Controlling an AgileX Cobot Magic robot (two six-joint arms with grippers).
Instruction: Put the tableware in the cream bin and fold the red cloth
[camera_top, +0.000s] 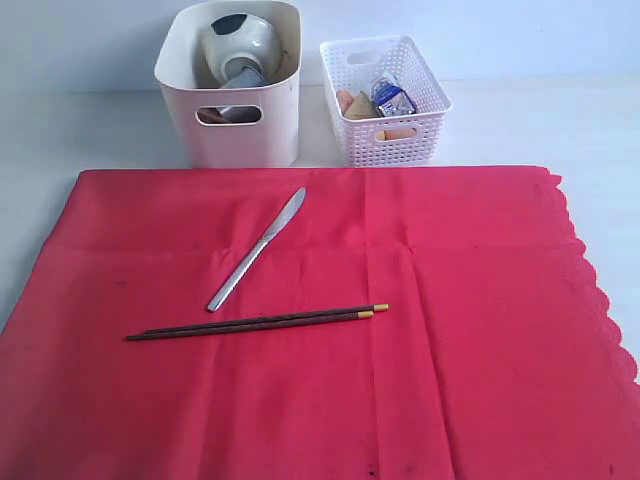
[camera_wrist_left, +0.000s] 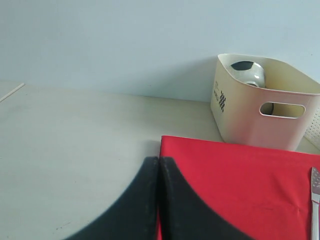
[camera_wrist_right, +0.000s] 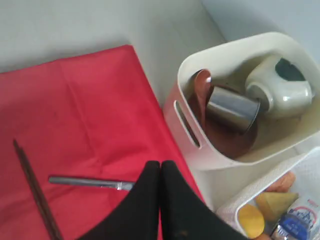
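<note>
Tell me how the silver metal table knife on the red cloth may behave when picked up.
The silver metal table knife looks stiff and smooth, so it may slip in a grip. It lies flat on the red cloth, so the soft fabric could bunch under it.

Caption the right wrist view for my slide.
Shut right gripper in front; knife and chopsticks on red cloth; cream bin holds cup, bowl, plate.

The large red cloth (camera_top: 480, 330) was matt woven fabric with faint creases. The silver table knife (camera_top: 256, 250) was shiny metal, the dark yellow-tipped chopsticks (camera_top: 255, 323) smooth and dull. The tall cream bin (camera_top: 245, 140) was smooth plastic, the steel cup (camera_wrist_right: 233, 109) satin metal, the pale green bowl (camera_wrist_right: 277, 92) glossy.
</note>
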